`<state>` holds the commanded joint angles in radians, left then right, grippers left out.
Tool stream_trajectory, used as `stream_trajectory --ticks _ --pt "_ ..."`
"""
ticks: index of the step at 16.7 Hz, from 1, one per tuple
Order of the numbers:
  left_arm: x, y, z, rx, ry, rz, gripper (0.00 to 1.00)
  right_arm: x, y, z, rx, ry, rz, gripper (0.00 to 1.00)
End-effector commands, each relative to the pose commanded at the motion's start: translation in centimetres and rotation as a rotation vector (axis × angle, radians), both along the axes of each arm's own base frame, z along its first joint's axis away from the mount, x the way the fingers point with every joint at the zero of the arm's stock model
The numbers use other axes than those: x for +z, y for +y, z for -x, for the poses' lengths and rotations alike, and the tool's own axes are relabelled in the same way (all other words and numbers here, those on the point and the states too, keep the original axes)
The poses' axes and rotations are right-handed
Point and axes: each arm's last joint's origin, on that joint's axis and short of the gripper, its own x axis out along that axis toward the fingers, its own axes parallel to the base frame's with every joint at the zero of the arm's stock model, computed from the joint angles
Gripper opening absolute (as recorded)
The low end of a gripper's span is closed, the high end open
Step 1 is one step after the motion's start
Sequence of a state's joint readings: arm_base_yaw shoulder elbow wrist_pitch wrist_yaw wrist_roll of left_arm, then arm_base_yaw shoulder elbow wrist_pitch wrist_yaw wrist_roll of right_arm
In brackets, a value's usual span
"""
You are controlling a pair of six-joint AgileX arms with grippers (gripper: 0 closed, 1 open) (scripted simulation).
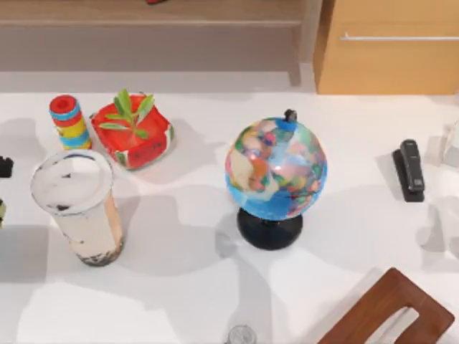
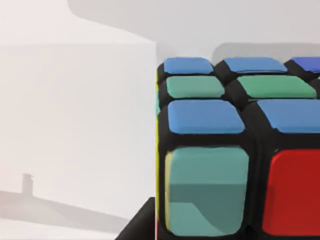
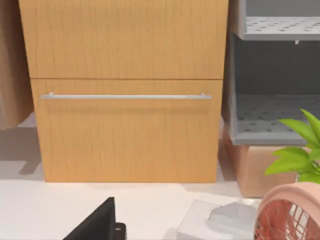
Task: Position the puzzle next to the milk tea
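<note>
— Where's the puzzle?
— Close up against the left wrist camera; whether the left gripper clamps it, I cannot tell.
— The milk tea?
— Nine o'clock of the table.

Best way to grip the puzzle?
Puzzle: pinch two opposite flat faces, centred on the middle tile row, not on the rounded corners. The parallel cube faces suit that. Probably come from the side the left gripper faces, at the table's left edge beside the milk tea.
</note>
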<state>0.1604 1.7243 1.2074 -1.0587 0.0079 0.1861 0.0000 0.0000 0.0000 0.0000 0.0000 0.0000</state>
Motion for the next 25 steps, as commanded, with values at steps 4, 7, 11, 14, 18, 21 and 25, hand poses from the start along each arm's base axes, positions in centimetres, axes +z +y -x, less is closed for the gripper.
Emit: stream_trajectory --ticks 4,7,11,14,18,21,25 --pt "0.0 0.1 -0.1 0.002 -0.002 0.001 0.00 0.0 0.0 0.0 0.000 0.000 0.000 1.00" --pt "0.1 0.3 -0.2 0.009 -0.009 0.000 0.00 0.0 0.0 0.0 0.000 0.000 0.000 1.00" --pt "0.3 0.7 -0.3 0.021 -0.027 -0.004 0.00 0.0 0.0 0.0 0.000 0.000 0.000 1.00" --pt "0.5 0.8 -0.5 0.025 -0.045 -0.007 0.00 0.0 0.0 0.0 0.000 0.000 0.000 1.00" --pt "0.6 0.8 -0.5 0.023 -0.068 -0.011 0.00 0.0 0.0 0.0 0.000 0.000 0.000 1.00" --pt "0.2 0.5 -0.4 0.017 -0.069 -0.012 0.00 0.0 0.0 0.0 0.000 0.000 0.000 1.00" --pt "-1.4 0.1 -0.1 0.003 -0.021 -0.003 0.00 0.0 0.0 0.0 0.000 0.000 0.000 1.00"
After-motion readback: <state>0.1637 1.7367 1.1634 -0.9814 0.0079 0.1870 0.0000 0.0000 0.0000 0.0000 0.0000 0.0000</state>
